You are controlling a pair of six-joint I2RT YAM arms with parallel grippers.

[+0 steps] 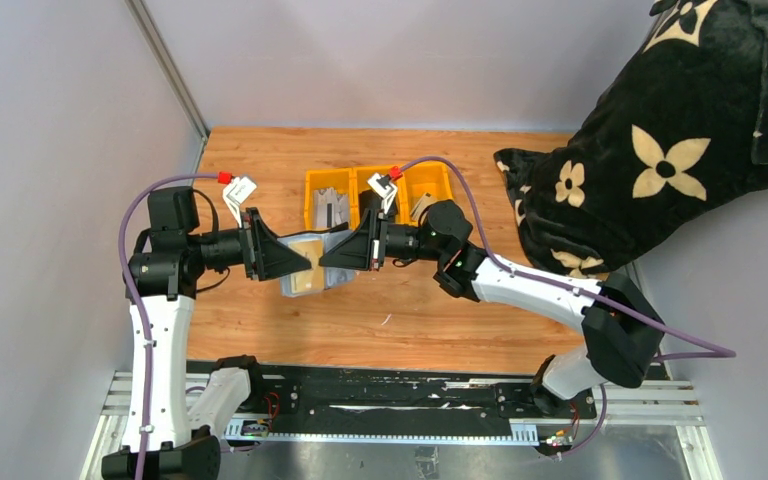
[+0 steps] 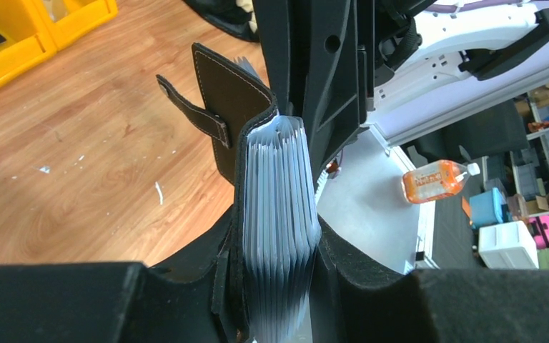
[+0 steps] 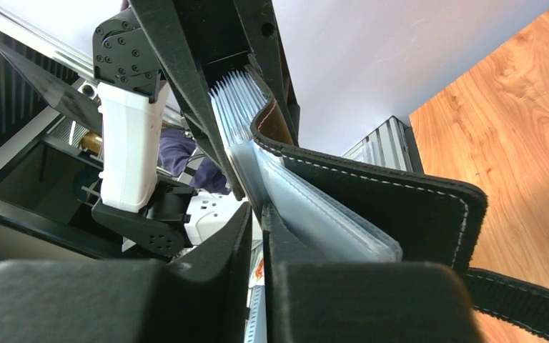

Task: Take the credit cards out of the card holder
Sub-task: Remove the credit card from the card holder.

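My left gripper [image 1: 310,264] is clamped on the card holder [image 2: 232,107], mid-air over the tabletop's [image 1: 410,320] middle. My right gripper [image 1: 324,260] is nearly closed, nipping a thin leaf of it; card or sleeve, I cannot tell. The credit cards [image 1: 306,279] show inside, so I judge extraction barely begun.

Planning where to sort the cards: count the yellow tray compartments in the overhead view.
3, side by side at the table's far middle: left compartment, middle compartment, partly behind the right arm, and right compartment. The arm may hide more.
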